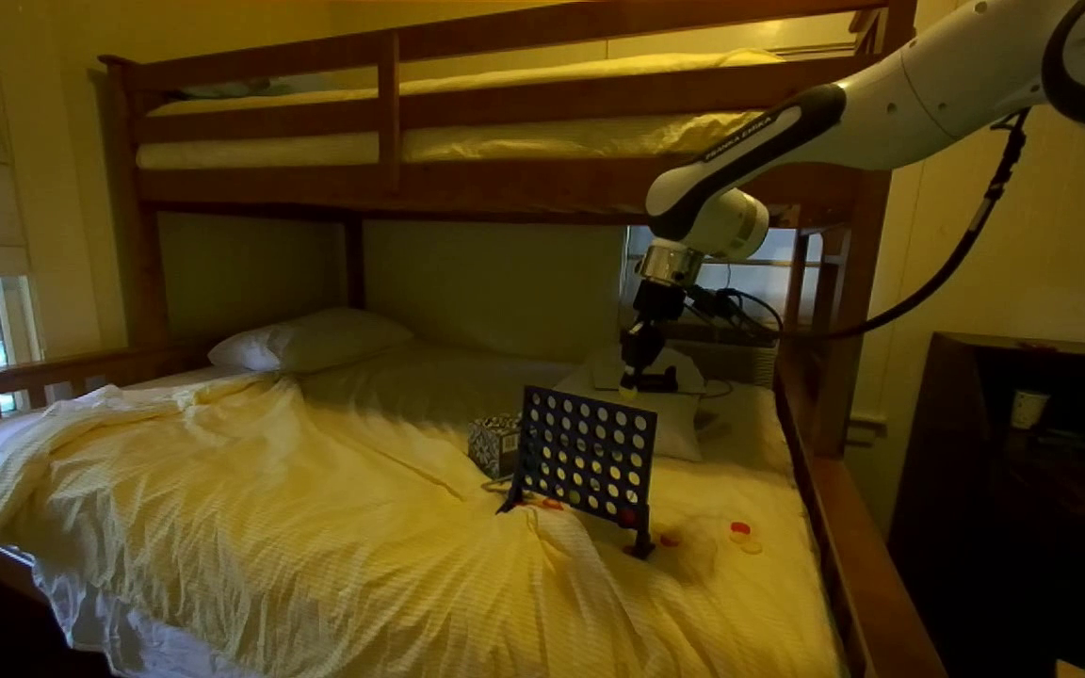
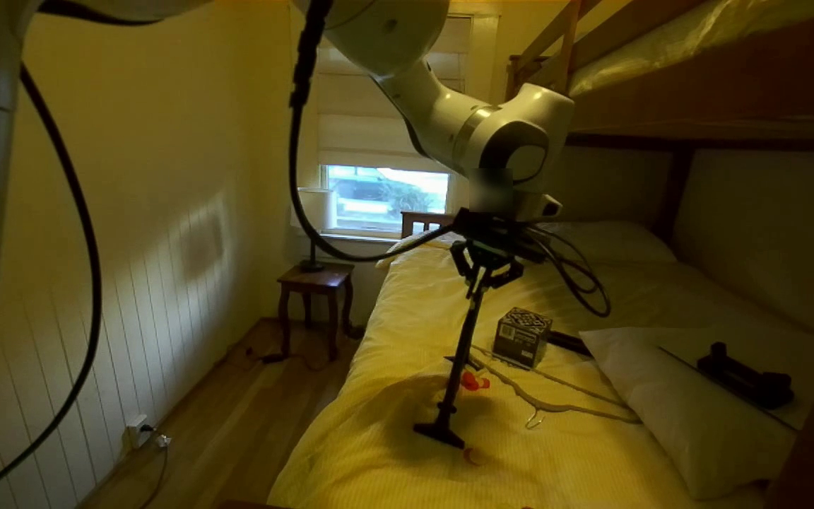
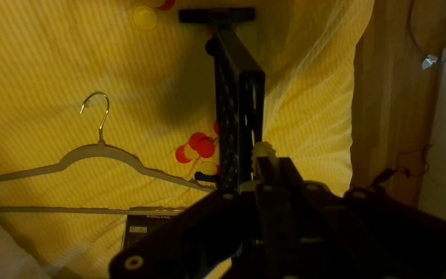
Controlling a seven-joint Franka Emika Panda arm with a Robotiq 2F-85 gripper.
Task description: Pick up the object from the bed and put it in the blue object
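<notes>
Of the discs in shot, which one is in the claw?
The yellow disc held in the claw, near the top of the board, unlike the red discs and other yellow ones lying on the bed.

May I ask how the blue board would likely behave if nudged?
The blue board would probably tip easily, being thin and standing on small feet. The rumpled bed beneath may let it rock. Its straight outline suggests stiffness.

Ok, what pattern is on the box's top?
The box top has a busy black-and-white pattern, clearest in an exterior view.
</notes>
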